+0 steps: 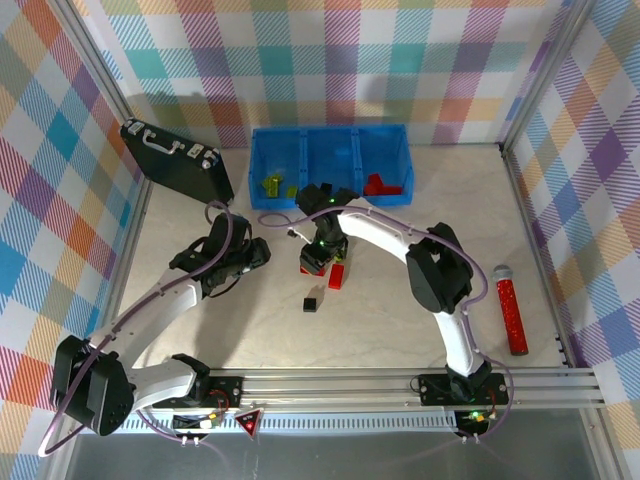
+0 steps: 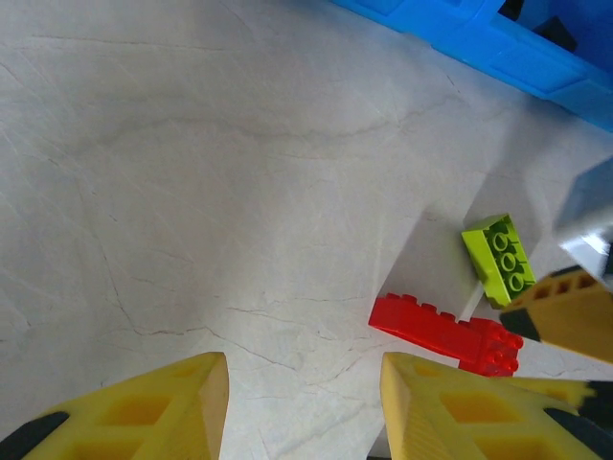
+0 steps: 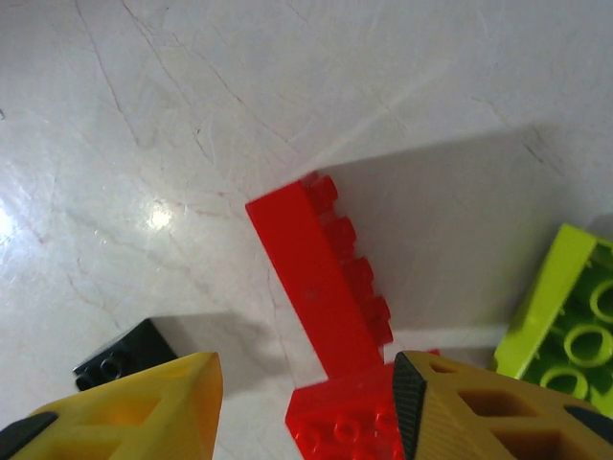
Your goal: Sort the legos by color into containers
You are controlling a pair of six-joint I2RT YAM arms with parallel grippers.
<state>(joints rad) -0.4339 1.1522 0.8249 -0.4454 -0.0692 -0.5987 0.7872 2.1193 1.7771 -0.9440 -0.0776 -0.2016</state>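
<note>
Right wrist view: the right claw (image 3: 306,369) stands half-open astride a red lego (image 3: 316,278), a lime lego (image 3: 565,326) at three o'clock. The left claw (image 2: 305,359) hangs narrowly parted over bare counter (image 2: 239,192).

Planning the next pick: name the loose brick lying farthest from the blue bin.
The small black brick, sitting alone toward the near edge; the long red brick and lime green brick lie closer to the blue bin.

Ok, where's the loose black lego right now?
In the top view, the black lego lies on the table mid-scene, just toward the arm bases from the red brick by the right gripper.
</note>
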